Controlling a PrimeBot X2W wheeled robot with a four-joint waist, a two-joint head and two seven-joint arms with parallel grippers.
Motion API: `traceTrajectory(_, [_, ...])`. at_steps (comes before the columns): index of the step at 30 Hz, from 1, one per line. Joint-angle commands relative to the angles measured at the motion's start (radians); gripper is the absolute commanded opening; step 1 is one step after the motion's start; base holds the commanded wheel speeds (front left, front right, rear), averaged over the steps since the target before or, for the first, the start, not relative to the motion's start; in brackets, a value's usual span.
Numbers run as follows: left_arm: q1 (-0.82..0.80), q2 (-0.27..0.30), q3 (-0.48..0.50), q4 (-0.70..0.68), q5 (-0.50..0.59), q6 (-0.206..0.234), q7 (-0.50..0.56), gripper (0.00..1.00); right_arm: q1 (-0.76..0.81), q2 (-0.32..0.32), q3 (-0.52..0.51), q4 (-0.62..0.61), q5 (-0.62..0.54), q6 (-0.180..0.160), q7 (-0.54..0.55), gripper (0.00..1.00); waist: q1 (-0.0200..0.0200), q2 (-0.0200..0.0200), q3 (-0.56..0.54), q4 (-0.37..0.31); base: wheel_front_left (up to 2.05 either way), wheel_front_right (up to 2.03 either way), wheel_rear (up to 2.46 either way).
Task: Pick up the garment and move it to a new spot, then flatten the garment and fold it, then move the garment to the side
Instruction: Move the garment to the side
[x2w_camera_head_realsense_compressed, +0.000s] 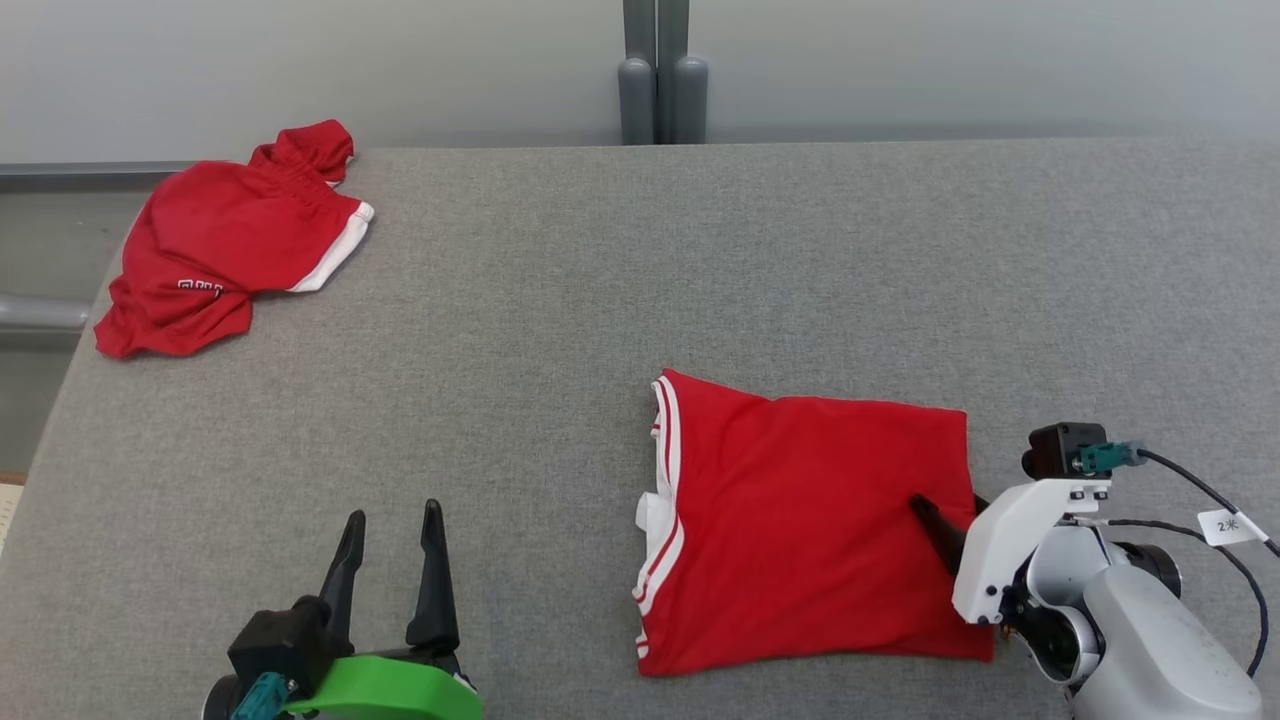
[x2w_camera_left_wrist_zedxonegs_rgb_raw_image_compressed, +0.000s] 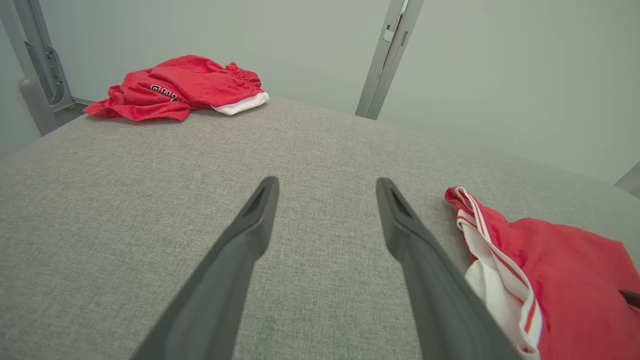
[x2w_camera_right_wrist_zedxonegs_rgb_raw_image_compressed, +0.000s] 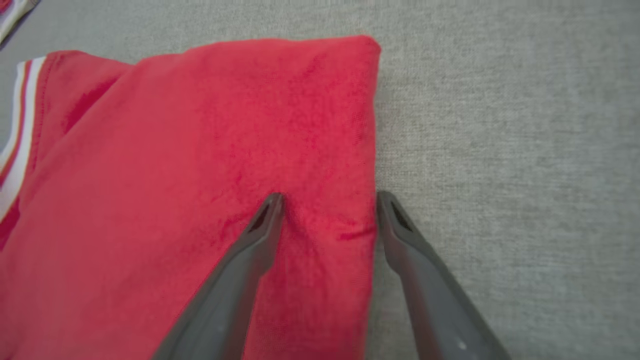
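Grey table (x2w_camera_head_realsense_compressed: 560, 300): folded garment (x2w_camera_head_realsense_compressed: 810, 530) lies crosswise, stripes left; both jaws wide, empty.

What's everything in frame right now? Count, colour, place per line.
folded garment: 1, red with white stripes along its left edge, near right of the table
crumpled garment: 1, red with white trim, far left corner of the table
table: 1, grey fabric top, under both garments
posts: 2, grey, upright side by side behind the table's far edge
wall: 1, pale grey, behind the table
left hand: 1, dark fingers with a green wrist part, open over bare table at near left
right hand: 1, dark fingers on a white-grey arm, open, straddling the folded garment's right edge
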Motion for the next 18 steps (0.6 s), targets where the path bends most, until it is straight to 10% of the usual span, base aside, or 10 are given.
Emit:
traceTrajectory(1, [-0.015,0.0,0.004,0.0,0.007,-0.003,0.0,1.0,-0.012,-0.005,0.019,0.016,0.015,0.0,-0.006,0.32,0.0,0.0,0.002,-0.003,0.0,0.0,0.0])
traceTrajectory(3, [-0.014,-0.001,0.004,0.0,0.009,-0.004,0.0,1.0,-0.031,-0.012,0.046,0.026,0.03,0.0,-0.02,0.0,0.0,0.0,0.004,-0.01,0.0,0.0,0.0])
traceTrajectory(18, [-0.053,0.002,-0.006,-0.029,0.051,-0.019,0.0,1.0,-0.209,-0.118,0.056,0.085,0.021,0.0,-0.171,0.0,0.0,0.0,0.066,-0.219,0.0,0.0,0.0])
